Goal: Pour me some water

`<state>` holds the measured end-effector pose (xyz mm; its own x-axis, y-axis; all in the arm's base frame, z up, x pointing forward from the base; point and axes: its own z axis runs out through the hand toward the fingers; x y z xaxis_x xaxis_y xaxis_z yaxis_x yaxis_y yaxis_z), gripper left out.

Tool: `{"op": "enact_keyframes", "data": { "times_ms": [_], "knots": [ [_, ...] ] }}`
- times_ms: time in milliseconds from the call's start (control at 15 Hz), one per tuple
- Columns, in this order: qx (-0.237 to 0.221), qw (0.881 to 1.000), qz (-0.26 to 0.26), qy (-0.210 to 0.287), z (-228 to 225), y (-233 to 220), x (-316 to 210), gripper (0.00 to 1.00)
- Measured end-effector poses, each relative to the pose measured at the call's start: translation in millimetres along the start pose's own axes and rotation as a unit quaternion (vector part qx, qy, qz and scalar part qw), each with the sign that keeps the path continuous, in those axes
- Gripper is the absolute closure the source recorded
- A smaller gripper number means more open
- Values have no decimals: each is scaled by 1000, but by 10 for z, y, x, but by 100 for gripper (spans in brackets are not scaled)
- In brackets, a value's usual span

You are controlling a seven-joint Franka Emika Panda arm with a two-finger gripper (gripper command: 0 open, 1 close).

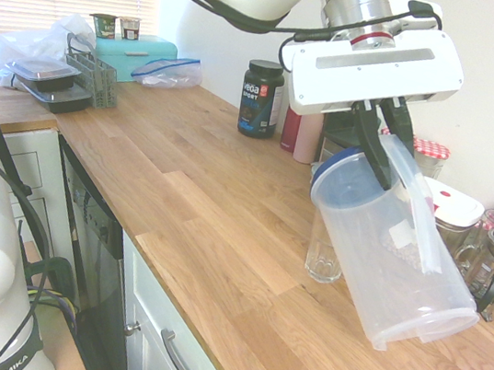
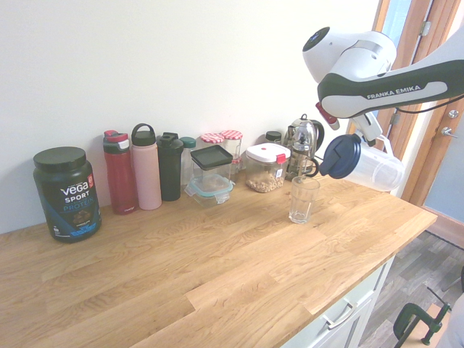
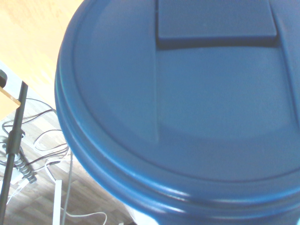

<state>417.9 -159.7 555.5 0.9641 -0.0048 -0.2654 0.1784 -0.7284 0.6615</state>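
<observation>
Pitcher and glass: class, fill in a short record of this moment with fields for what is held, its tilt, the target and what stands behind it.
held: clear pitcher with blue lid, gripped by the gripper at its handle
tilt: lid end lowered toward the glass
target: drinking glass, upright on the wooden counter, looks empty
water pouring: none visible
behind glass: French press, jars, bottles along the wall

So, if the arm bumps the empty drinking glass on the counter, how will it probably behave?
The glass looks tall and narrow and seems empty, so it is probably light and may tip rather than slide. It appears to be clear glass, so likely fragile. The wooden counter looks smooth, so a low push might move it easily. The tilted jug hangs close above it.
</observation>
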Motion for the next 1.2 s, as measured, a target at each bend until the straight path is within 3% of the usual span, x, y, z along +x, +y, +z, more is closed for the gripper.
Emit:
{"op": "enact_keyframes", "data": {
  "times_ms": [667,933,1200],
  "knots": [
    [9,1000,12,6,14,-120,428,100],
    [107,991,72,38,48,203,306,100],
    [203,965,144,84,133,632,-117,100]
  ]
}}
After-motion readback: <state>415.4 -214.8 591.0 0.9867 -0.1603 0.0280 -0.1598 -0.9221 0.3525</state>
